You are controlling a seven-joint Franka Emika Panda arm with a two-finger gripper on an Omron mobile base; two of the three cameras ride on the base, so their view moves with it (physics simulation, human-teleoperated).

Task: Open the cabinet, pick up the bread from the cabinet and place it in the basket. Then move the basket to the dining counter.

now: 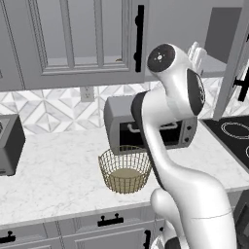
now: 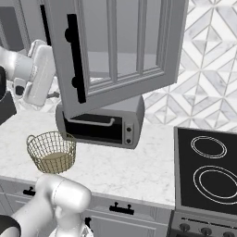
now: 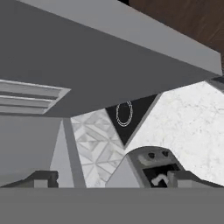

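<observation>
The grey cabinet's left glass door (image 1: 82,39) is closed, and its right door (image 2: 115,55) is swung wide out over the worktop, black bar handle (image 2: 76,60) facing the room. My hand (image 1: 197,54) is raised to the opened side of the cabinet, next to that door. In the hand view my gripper (image 3: 114,179) stands open, nothing between its dark fingertips (image 3: 41,179), looking past a grey panel down at the worktop. The gold wire basket (image 1: 125,170) sits empty on the marble worktop, in front of the toaster oven. The bread and the dining counter are out of view.
A grey toaster oven (image 1: 155,126) stands against the tiled wall behind the basket, under the open door. A toaster (image 1: 9,146) sits at the far left. A black cooktop (image 2: 208,166) lies to the right. Grey drawers (image 1: 109,221) run below the worktop edge.
</observation>
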